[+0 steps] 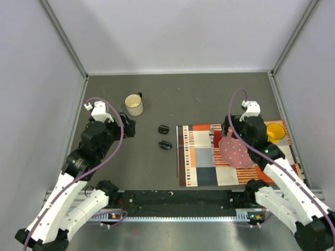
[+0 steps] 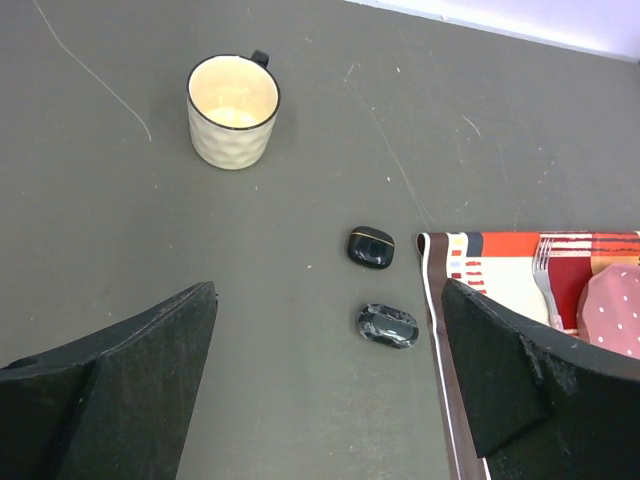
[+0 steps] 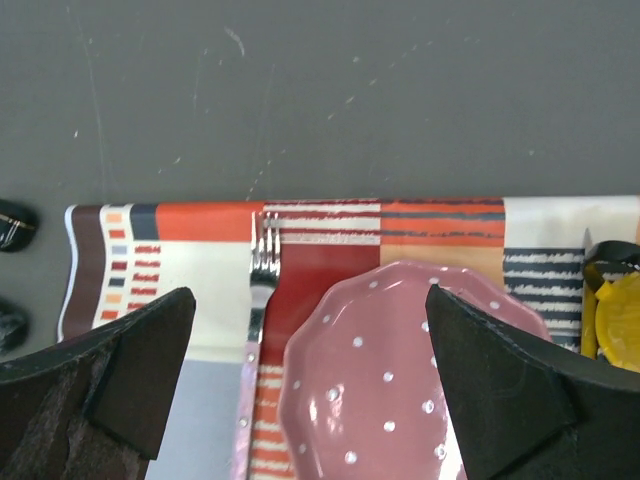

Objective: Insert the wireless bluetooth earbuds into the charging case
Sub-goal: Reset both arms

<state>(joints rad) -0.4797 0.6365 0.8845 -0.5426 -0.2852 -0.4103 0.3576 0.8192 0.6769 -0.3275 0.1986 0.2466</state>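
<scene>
the left pincer (image 2: 328, 295) hangs above the dark counter (image 2: 120, 220) with its jaws spread wide and nothing between them. ahead of it and off toward its left finger stands a cream mug (image 2: 233, 108), upright, its dark handle turned away. ahead of the gap and closer to its right finger lie two small dark oval cases, apart from each other: a glossy black case (image 2: 371, 247) with a thin gold line, lid shut, and nearer the pincer a second dark case (image 2: 387, 325) with a greyer, shinier top. whether any earbuds sit in or beside them is too small to tell. just past the right finger begins a striped and checked placemat (image 3: 200, 260), its left edge near the second dark case. the right pincer (image 3: 308, 300) hovers over this placemat, jaws equally wide and gripping nothing. by its left finger a fork (image 3: 262, 260) lies with tines pointing away; a pink white-dotted plate (image 3: 380, 360) sits below the gap, reaching under the right finger. beyond that finger, a yellow cup (image 1: 275, 132) rests at the placemat's far right.
</scene>
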